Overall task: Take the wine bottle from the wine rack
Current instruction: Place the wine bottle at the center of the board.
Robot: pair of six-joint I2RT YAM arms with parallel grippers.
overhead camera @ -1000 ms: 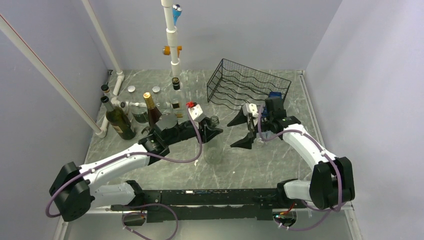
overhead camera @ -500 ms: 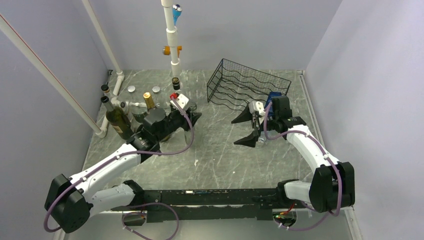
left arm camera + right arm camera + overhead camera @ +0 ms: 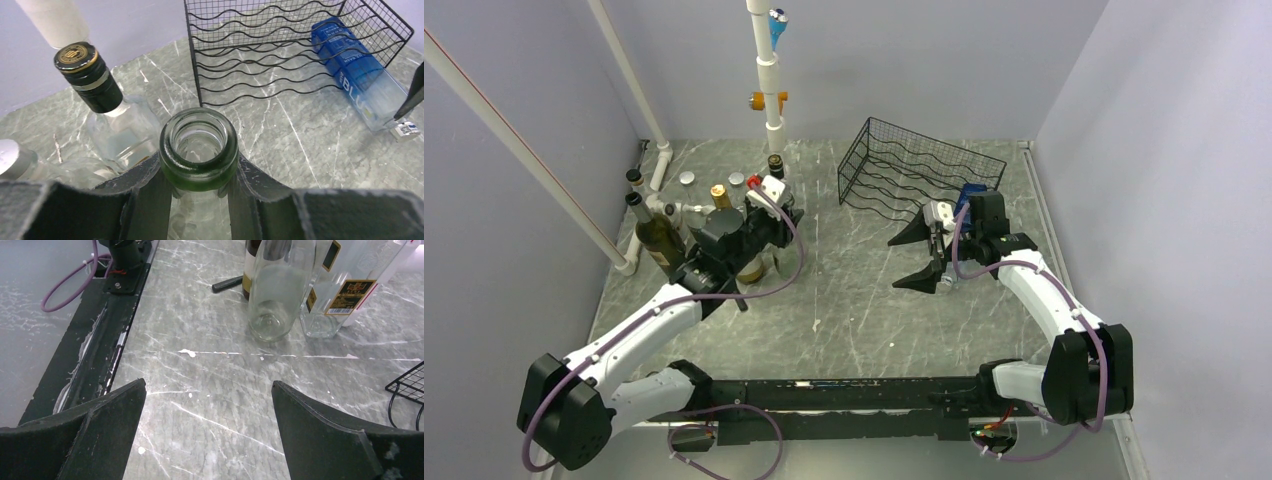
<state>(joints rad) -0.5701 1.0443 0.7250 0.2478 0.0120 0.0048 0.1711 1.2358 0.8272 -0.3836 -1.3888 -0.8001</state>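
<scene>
Left wrist view has the wine bottle [image 3: 199, 145] right under me: clear glass with a green-tinted open mouth, upright, my left pincer [image 3: 199, 176] clamped on its neck with one finger on each side. It is off the wine rack [image 3: 280, 60] and well to the left of it, just beside a clear bottle with a black and gold cap [image 3: 92, 75]. Whether its base touches the table [image 3: 864, 310] I cannot tell; my own wrist hides that from above. On the rack's bottom row lies a blue-labelled bottle [image 3: 350, 65], its cap end poking out at the front.

From above, my left arm runs from its folded near-left elbow diagonally up to the cluster of bottles at the back left, beside the white pipe [image 3: 769, 80]. My right arm bends inward from the near-right corner, and my right pincer [image 3: 919, 255] hangs in front of the rack, jaws spread wide and holding nothing.
</scene>
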